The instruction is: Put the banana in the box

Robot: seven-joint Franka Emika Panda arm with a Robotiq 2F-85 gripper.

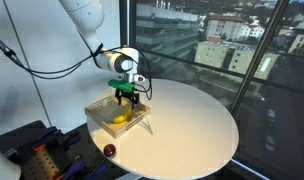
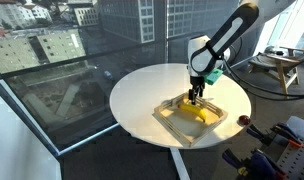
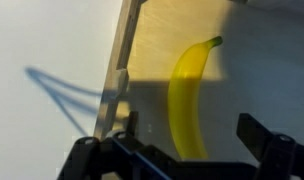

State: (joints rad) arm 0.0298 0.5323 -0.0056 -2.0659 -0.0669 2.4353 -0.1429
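The yellow banana [image 3: 188, 95] lies flat on the floor of the pale tan box [image 3: 123, 60]. It also shows inside the box in both exterior views [image 1: 121, 118] [image 2: 197, 114]. The box [image 1: 98, 106] [image 2: 168, 113] sits on the round white table. My gripper [image 3: 190, 135] hangs just above the banana with its two dark fingers spread on either side of it and not touching it. In both exterior views the gripper [image 1: 127, 98] [image 2: 196, 96] is right over the box, open and empty.
The round white table [image 1: 192, 130] [image 2: 152, 85] stands beside large windows. A small dark red round object [image 1: 109, 150] lies near the table's edge by the box. Shelving with tools stands beside the table [image 2: 282, 145].
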